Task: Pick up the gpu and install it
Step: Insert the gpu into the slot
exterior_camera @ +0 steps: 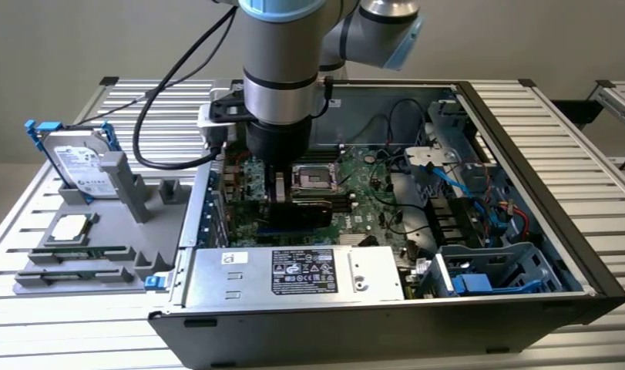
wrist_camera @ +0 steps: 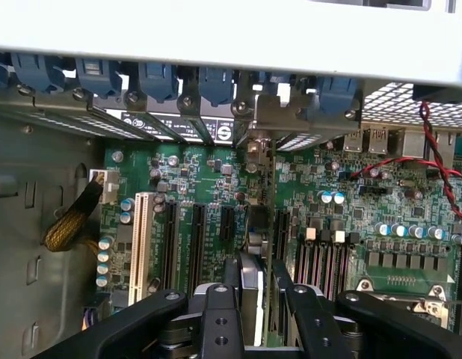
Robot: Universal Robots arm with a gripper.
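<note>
Two fingers [wrist_camera: 218, 321] are closed narrow on the top edge of the gpu [exterior_camera: 297, 214], so the thin card hangs upright under the gripper [exterior_camera: 281, 186], inside the open computer case [exterior_camera: 518, 166] on the desk [exterior_camera: 569, 123]. It sits edge-down over the motherboard [wrist_camera: 186, 176], running along the expansion slots [wrist_camera: 171, 239], seemingly so it can seat straight.

You are threading a narrow lane: black slots [wrist_camera: 195, 239] are flanking the gpu [wrist_camera: 250, 292], blue clips [wrist_camera: 158, 78] are crowding the wall beyond.
</note>
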